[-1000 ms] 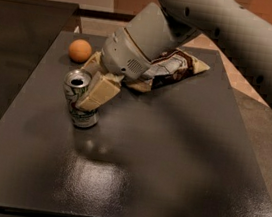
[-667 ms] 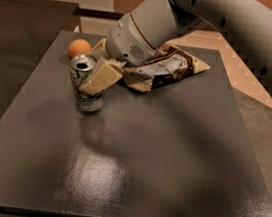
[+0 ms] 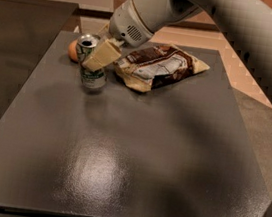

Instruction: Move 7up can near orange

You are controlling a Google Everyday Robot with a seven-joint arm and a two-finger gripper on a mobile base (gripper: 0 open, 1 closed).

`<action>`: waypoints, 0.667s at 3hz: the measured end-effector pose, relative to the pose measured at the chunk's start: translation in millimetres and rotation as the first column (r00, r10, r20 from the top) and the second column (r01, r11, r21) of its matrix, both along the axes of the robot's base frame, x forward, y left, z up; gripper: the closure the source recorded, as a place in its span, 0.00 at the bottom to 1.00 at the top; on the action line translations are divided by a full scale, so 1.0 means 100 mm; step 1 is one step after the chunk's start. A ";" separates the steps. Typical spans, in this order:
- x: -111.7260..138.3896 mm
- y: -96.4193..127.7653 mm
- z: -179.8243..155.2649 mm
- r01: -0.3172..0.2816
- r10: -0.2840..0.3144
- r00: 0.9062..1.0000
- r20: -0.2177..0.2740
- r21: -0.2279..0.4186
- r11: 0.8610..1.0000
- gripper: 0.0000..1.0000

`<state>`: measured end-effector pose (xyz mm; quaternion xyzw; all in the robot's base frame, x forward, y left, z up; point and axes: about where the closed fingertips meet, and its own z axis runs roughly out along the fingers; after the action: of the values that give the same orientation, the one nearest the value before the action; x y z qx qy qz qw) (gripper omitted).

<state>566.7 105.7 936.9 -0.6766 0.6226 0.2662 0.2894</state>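
Note:
The 7up can (image 3: 91, 74) is silver-white with green markings and a shiny top. It is held upright just above the far left of the dark table (image 3: 135, 151). My gripper (image 3: 96, 57) is shut on the 7up can, with a cream finger (image 3: 103, 54) across its front. The orange (image 3: 73, 50) lies just behind and left of the can, partly hidden by it. The arm reaches in from the upper right.
A brown-and-white snack bag (image 3: 157, 65) lies right of the can, close to the gripper. The table's left edge runs close to the orange. A lower dark surface (image 3: 15, 33) lies to the left.
The gripper has carried the can away from me toward the far left of the table. The can is now held in the air right in front of the orange.

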 end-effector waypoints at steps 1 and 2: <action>0.28 0.09 -0.01 0.039 -0.038 0.999 -0.006 0.016 0.999 1.00; 0.46 0.18 -0.07 0.064 -0.063 0.998 -0.020 0.037 0.997 1.00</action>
<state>613.2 123.7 929.7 -0.6485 0.6413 0.2748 0.3046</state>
